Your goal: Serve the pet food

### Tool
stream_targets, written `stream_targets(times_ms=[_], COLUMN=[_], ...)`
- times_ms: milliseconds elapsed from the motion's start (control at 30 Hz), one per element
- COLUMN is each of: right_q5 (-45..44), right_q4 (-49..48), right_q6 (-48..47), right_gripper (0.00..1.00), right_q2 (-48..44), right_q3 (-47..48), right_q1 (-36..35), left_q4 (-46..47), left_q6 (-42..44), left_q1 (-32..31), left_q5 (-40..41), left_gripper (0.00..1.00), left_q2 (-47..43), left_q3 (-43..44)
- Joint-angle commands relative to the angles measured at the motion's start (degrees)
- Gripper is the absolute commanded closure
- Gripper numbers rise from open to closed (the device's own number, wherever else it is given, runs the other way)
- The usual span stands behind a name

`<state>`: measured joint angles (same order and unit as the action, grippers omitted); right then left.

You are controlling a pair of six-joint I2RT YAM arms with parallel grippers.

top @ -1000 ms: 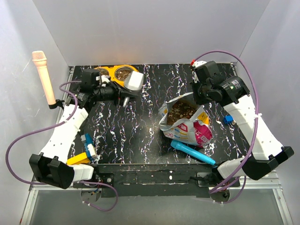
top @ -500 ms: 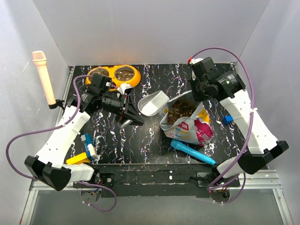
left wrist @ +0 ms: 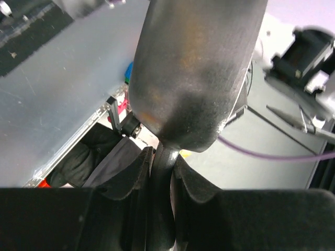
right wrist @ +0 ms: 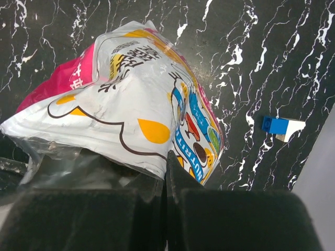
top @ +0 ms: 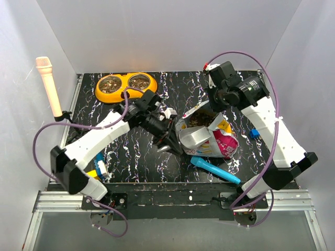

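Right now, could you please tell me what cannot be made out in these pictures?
1. Whether the scoop holds any pet food: left wrist view shows only its underside; top view too small.
2. How full the pouch is: right wrist view shows only its printed outside.
3. Where the right gripper pinches the pouch: top view, the wrist covers it.

Top view: bright, even, diffuse light from above. The white walls are close to washed out. The arms cast soft, faint shadows on the table. Mild glare on the pouch foil.

Left wrist view: the scoop fills the upper middle of the frame, out of focus, with a dull sheen on its belly. Background soft. Left gripper in deep shadow.

Right wrist view: pouch print and table veins sharp. Bottom band black and blurred.
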<state>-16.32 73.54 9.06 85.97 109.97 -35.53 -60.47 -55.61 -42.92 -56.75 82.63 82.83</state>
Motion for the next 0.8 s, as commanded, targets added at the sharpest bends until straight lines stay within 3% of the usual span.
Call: stream_targets(times_ms=[0,133,367,600,767], right_q5=[1.1,0.8,1.3,4.3,5.3], right_q4=[-17.6,-17.8,-18.9,-19.4,-19.0], right_q6=[0.3,-0.4,-1.9,-0.1,1.0], right_gripper=[0.99,0.99,0.99,0.99,0.99], right_q2=[-8.2,-10.3,-10.8,-10.9,-12.1], right_q3=[2.3,-0.5,-1.8,-1.7,-0.9], right_q1=[-1.2,-1.2,-1.2,-1.2,-1.2], left_q4=[3.5,2.7,-9.0,-9.8,-28.1], left_q6=[0.9,3.2,9.6,10.5,14.3], left_q1=[0.3,0.8,2.8,-1.7,-3.2], left_q5=[4.6,5.9,11.6,18.0,33.8], left_gripper=[1.0,1.0,1.0,1.0,1.0], left_q2=[4.2,3.1,1.7,15.9,24.5], left_q3=[7.0,9.8,11.5,25.3,34.2])
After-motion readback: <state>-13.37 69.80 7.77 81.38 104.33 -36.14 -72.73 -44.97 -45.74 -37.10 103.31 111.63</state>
